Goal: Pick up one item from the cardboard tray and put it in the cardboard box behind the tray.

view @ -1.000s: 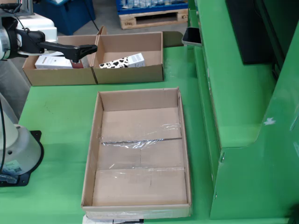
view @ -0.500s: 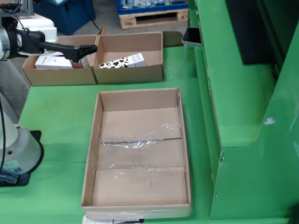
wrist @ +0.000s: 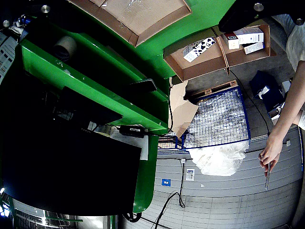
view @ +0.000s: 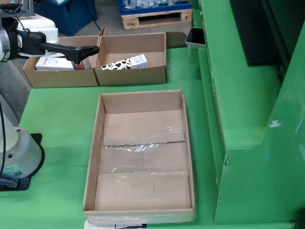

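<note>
The long cardboard tray [view: 93,157] lies in the middle of the green table, holding only taped cardboard sheets; no loose item shows in it. Behind it stand two open cardboard boxes. The right box [view: 133,75] holds a cow-patterned carton [view: 125,62]. The left box [view: 59,78] holds a white carton [view: 52,63]. My black gripper [view: 88,51] hovers over the left box near the shared wall, open, with nothing between its fingers. The gripper view is upside down and shows the tray [wrist: 143,19], the cow-patterned carton [wrist: 199,48] and white cartons [wrist: 248,37].
The arm's white base [view: 14,152] stands at the table's left edge. A raised green shelf [view: 238,86] walls off the right side, with a dark monitor on it. A person's arm [wrist: 281,129] holding a thin tool appears beyond the boxes.
</note>
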Tool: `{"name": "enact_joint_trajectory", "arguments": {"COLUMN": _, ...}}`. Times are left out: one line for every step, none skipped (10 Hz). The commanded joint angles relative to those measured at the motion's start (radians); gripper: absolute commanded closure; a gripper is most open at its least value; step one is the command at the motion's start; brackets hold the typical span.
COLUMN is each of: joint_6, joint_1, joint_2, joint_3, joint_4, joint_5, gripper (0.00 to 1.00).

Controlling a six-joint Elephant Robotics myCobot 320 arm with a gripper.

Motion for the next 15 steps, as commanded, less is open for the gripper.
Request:
{"name": "enact_joint_trajectory", "arguments": {"joint_6": 0.075, "joint_1": 0.036, "joint_2": 0.003, "joint_3": 0.010, "joint_4": 0.070, "joint_5": -0.117, "gripper": 0.00}}
{"name": "enact_joint_trajectory", "arguments": {"joint_6": 0.075, "joint_1": 0.036, "joint_2": 0.003, "joint_3": 0.010, "joint_4": 0.070, "joint_5": -0.117, "gripper": 0.00}}
{"name": "enact_joint_trajectory", "arguments": {"joint_6": 0.115, "joint_1": 0.042, "joint_2": -0.016, "joint_3": -0.007, "joint_4": 0.127, "joint_5": -0.169, "gripper": 0.00}}
{"name": "enact_joint_trajectory", "arguments": {"joint_6": 0.146, "joint_1": 0.033, "joint_2": -0.047, "joint_3": -0.003, "joint_4": 0.175, "joint_5": -0.201, "gripper": 0.00}}
{"name": "enact_joint_trajectory", "arguments": {"joint_6": 0.180, "joint_1": 0.023, "joint_2": -0.101, "joint_3": 0.044, "joint_4": 0.197, "joint_5": -0.238, "gripper": 0.00}}
{"name": "enact_joint_trajectory", "arguments": {"joint_6": 0.210, "joint_1": 0.030, "joint_2": -0.122, "joint_3": 0.061, "joint_4": 0.211, "joint_5": -0.290, "gripper": 0.00}}
{"name": "enact_joint_trajectory", "arguments": {"joint_6": 0.245, "joint_1": 0.036, "joint_2": -0.149, "joint_3": 0.074, "joint_4": 0.230, "joint_5": -0.345, "gripper": 0.00}}
{"name": "enact_joint_trajectory", "arguments": {"joint_6": 0.291, "joint_1": 0.061, "joint_2": -0.173, "joint_3": 0.110, "joint_4": 0.214, "joint_5": -0.432, "gripper": 0.00}}
{"name": "enact_joint_trajectory", "arguments": {"joint_6": 0.291, "joint_1": 0.061, "joint_2": -0.173, "joint_3": 0.110, "joint_4": 0.214, "joint_5": -0.432, "gripper": 0.00}}
{"name": "enact_joint_trajectory", "arguments": {"joint_6": 0.354, "joint_1": 0.078, "joint_2": -0.232, "joint_3": 0.180, "joint_4": 0.146, "joint_5": -0.473, "gripper": 0.00}}
{"name": "enact_joint_trajectory", "arguments": {"joint_6": 0.381, "joint_1": 0.056, "joint_2": -0.302, "joint_3": 0.311, "joint_4": -0.003, "joint_5": -0.419, "gripper": 0.00}}
{"name": "enact_joint_trajectory", "arguments": {"joint_6": 0.381, "joint_1": 0.056, "joint_2": -0.302, "joint_3": 0.311, "joint_4": -0.003, "joint_5": -0.419, "gripper": 0.00}}
{"name": "enact_joint_trajectory", "arguments": {"joint_6": 0.409, "joint_1": 0.032, "joint_2": -0.375, "joint_3": 0.449, "joint_4": -0.150, "joint_5": -0.375, "gripper": 0.00}}
{"name": "enact_joint_trajectory", "arguments": {"joint_6": 0.432, "joint_1": 0.006, "joint_2": -0.496, "joint_3": 0.707, "joint_4": -0.379, "joint_5": -0.299, "gripper": 0.00}}
{"name": "enact_joint_trajectory", "arguments": {"joint_6": 0.455, "joint_1": -0.007, "joint_2": -0.726, "joint_3": 1.167, "joint_4": -0.694, "joint_5": -0.255, "gripper": 0.00}}
